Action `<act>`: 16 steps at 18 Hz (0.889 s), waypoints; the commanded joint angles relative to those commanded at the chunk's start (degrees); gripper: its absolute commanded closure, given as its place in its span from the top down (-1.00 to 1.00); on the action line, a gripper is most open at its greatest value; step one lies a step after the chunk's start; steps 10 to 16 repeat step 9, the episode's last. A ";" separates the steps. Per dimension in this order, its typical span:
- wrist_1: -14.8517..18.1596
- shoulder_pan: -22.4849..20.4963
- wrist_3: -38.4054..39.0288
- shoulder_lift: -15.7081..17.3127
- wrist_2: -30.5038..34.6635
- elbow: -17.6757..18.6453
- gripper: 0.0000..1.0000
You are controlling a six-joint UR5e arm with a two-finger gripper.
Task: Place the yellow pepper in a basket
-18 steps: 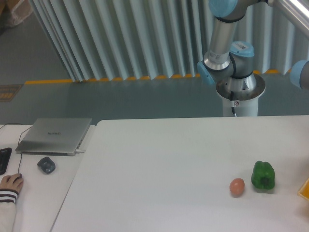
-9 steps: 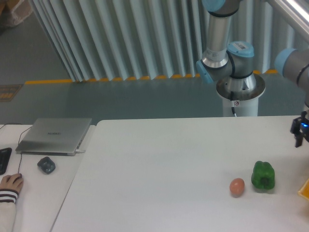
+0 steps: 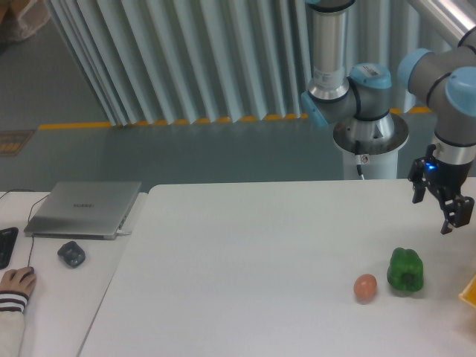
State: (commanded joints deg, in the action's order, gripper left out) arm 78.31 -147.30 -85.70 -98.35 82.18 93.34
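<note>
The yellow pepper is out of view. Only a small orange-yellow corner of the basket (image 3: 470, 291) shows at the right edge of the table. My gripper (image 3: 434, 210) hangs above the table's right side, up and to the right of a green bell pepper (image 3: 405, 270). Its two dark fingers are spread apart with nothing between them, so it is open and holds nothing.
A small pinkish-brown egg-like ball (image 3: 365, 287) lies just left of the green pepper. On the side desk at the left are a closed laptop (image 3: 83, 207), a mouse (image 3: 71, 253) and a person's hand (image 3: 16, 281). The arm's base (image 3: 370, 141) stands behind the table.
The arm has swung in from the right. The gripper, out of view a second ago and at the frame's right edge half a second ago, now hangs further left up and to the right of the green pepper.
</note>
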 joint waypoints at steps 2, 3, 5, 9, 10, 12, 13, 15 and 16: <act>0.00 -0.09 -0.61 0.00 -0.09 -0.35 1.00; 0.00 0.00 -0.61 0.00 0.00 -0.61 1.00; -0.34 0.52 -0.52 -0.09 -0.09 -0.18 1.00; -0.87 1.14 0.18 -0.26 0.09 0.00 1.00; -0.87 1.14 0.18 -0.26 0.09 0.00 1.00; -0.87 1.14 0.18 -0.26 0.09 0.00 1.00; -0.87 1.14 0.18 -0.26 0.09 0.00 1.00; -0.87 1.14 0.18 -0.26 0.09 0.00 1.00; -0.87 1.14 0.18 -0.26 0.09 0.00 1.00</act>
